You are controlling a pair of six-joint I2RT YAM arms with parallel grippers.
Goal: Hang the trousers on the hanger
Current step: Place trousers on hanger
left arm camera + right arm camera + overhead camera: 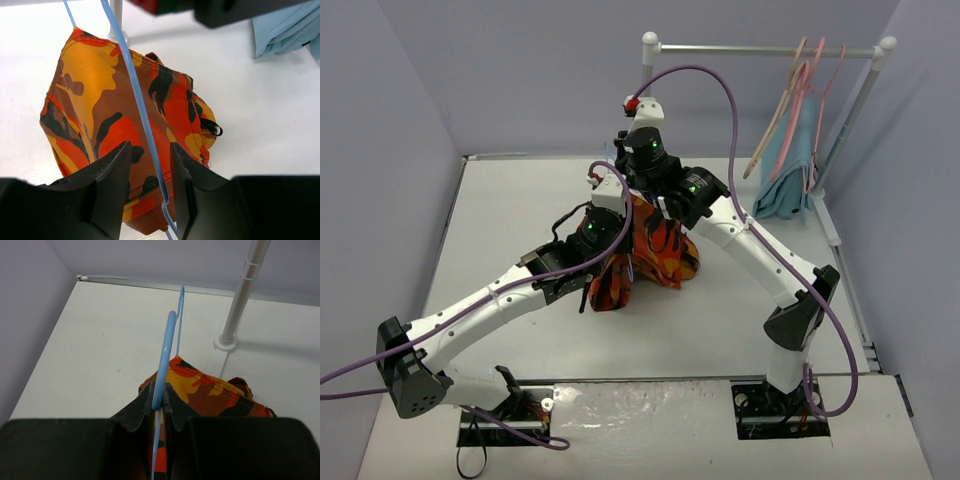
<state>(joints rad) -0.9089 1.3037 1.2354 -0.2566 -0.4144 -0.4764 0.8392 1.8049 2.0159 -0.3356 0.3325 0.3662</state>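
The camouflage trousers (660, 250) hang in a bunch over the light-blue wire hanger (137, 95), above the middle of the table. My right gripper (159, 400) is shut on the hanger's hook (165, 350), holding it up with the trousers (210, 385) draped below. My left gripper (150, 147) is open: its jaws stand apart on either side of the hanger wire, close to it without touching. The trousers (100, 100) lie right behind them. In the top view both wrists crowd over the trousers and hide the fingers.
A clothes rack stands at the back right; its rail (760, 48) carries a pink hanger (810, 80), a tan wooden hanger (775, 120) and a teal cloth (790, 170). The rack's left post base (226, 340) sits just behind the trousers.
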